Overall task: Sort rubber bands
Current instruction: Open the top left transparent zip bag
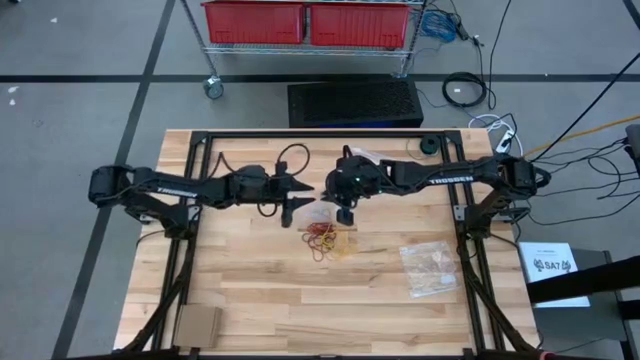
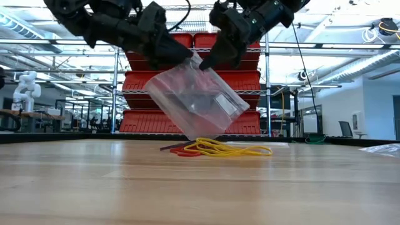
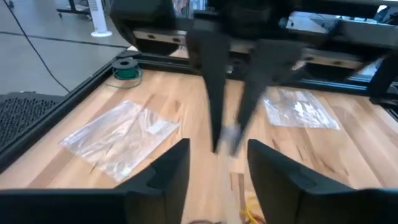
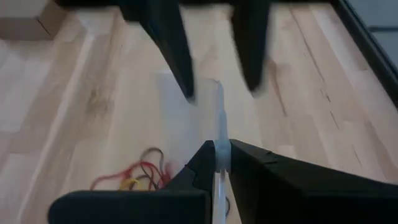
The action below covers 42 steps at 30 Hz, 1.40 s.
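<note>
Right now the right gripper (image 4: 217,158) pinches the clear bag's (image 2: 199,100) edge, holding it tilted just above the rubber bands (image 2: 215,149) heaped on the table (image 2: 200,187). The left gripper (image 3: 217,168), beside the bag, stands with its fingers apart, holding nothing (bag mouth unheld on that side). Best regrip the free edge before loading bands.

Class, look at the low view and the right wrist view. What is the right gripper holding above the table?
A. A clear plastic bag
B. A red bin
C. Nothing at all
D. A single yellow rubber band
A: the right gripper is shut on the edge of a clear plastic bag, which hangs above the rubber bands on the table.
</note>
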Each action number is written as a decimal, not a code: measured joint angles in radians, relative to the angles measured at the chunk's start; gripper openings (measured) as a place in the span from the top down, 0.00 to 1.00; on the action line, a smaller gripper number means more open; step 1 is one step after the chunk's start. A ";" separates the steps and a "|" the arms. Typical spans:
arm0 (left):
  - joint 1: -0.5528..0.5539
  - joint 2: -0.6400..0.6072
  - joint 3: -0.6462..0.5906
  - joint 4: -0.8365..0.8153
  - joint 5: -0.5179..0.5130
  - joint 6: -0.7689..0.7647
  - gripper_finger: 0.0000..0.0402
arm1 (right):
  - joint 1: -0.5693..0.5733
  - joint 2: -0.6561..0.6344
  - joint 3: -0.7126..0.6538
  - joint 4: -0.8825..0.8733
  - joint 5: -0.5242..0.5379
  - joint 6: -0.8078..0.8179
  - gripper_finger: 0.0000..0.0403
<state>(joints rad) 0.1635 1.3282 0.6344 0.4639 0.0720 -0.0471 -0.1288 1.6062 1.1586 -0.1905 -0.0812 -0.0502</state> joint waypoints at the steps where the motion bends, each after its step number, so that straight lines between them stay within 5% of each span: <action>1: 0.000 0.013 0.013 0.000 0.004 0.000 0.57 | 0.003 0.000 0.008 -0.011 -0.001 -0.003 0.96; 8: 0.000 0.055 0.060 -0.007 0.048 0.004 0.61 | 0.016 0.000 0.024 -0.040 0.002 -0.017 0.96; 18: 0.000 0.049 0.061 -0.050 0.085 0.053 0.98 | 0.016 0.000 0.024 -0.057 0.004 -0.015 0.96; 42: 0.000 -0.103 0.059 -0.117 -0.014 0.135 1.00 | 0.015 -0.002 0.027 -0.188 0.013 0.005 0.96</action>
<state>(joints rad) 0.1638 1.2256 0.6937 0.3471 0.0582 0.0879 -0.1135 1.6047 1.1853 -0.3781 -0.0685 -0.0453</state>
